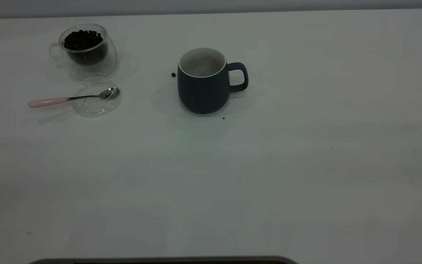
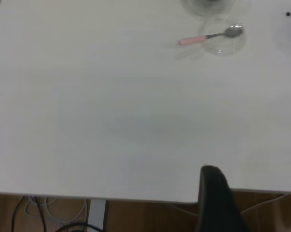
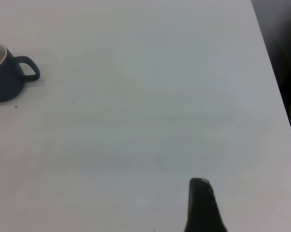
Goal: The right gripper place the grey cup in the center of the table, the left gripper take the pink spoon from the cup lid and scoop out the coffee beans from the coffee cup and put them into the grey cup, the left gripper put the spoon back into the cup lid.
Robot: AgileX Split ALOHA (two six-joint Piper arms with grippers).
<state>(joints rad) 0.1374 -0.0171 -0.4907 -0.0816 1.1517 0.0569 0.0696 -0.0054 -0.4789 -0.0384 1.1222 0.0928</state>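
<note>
The grey cup (image 1: 203, 86) stands upright near the table's centre, handle to the right; its inside looks empty. It also shows in the right wrist view (image 3: 3, 77). The pink-handled spoon (image 1: 70, 99) lies with its bowl in the clear cup lid (image 1: 96, 97), left of the cup; both show in the left wrist view, spoon (image 2: 210, 36) and lid (image 2: 226, 43). The glass coffee cup (image 1: 85, 49) holds coffee beans behind the lid. My left gripper (image 2: 255, 193) hangs open over the table's near edge, far from the spoon. My right gripper (image 3: 249, 205) is open and empty, far from the cup. Neither arm shows in the exterior view.
One stray coffee bean (image 1: 173, 74) lies just left of the grey cup, and a dark speck (image 1: 223, 118) lies at its front. The white table (image 1: 269, 176) stretches bare in front and to the right. Cables hang below the table edge (image 2: 44, 212).
</note>
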